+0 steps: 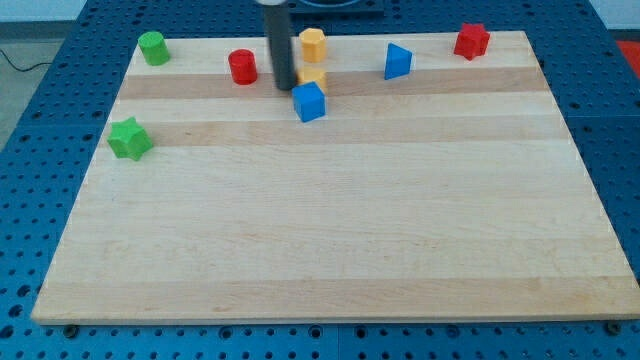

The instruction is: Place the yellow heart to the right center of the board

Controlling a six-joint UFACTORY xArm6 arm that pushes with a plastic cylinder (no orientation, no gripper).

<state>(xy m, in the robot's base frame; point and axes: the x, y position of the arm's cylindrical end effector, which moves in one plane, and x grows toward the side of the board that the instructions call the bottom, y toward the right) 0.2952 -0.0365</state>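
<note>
My tip (285,86), a bare rod with no end effector to clench, sits upper centre on the wooden worktop (330,230). It is just left of the yellow heart block (313,77), with the blue cube (309,101) at lower right.

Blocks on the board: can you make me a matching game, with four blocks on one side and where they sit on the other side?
Blocks:
1. green star
2. red star
3. green cylinder
4. blue cube

Places:
A. the view's top right corner of the board
B. the view's top left corner of the board
C. the left edge of the board, lower than the other blocks
D. just below the partly hidden yellow heart, beside my tip

Pairs: 1-C, 2-A, 3-B, 4-D
</note>
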